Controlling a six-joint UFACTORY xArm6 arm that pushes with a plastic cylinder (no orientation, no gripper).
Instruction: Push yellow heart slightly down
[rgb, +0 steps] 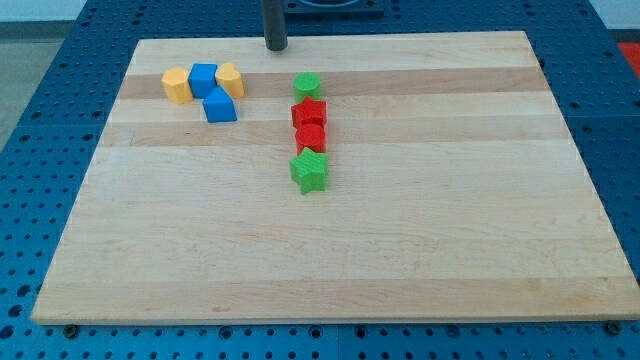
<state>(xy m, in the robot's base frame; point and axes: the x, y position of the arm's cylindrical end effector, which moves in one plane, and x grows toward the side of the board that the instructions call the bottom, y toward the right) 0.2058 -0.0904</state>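
At the desk's (420, 260) top edge, the tip (276, 46) stands apart from the nearer yellow block (230, 79), up and right of it. Pincer state cannot be told.

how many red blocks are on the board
2: one red block just below the upper green block, the other red block touching beneath it, above the green star. None seem hidden.

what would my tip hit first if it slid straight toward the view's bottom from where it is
Probably nothing: my tip looks set to pass between the yellow block and the green block, though depth is unclear.
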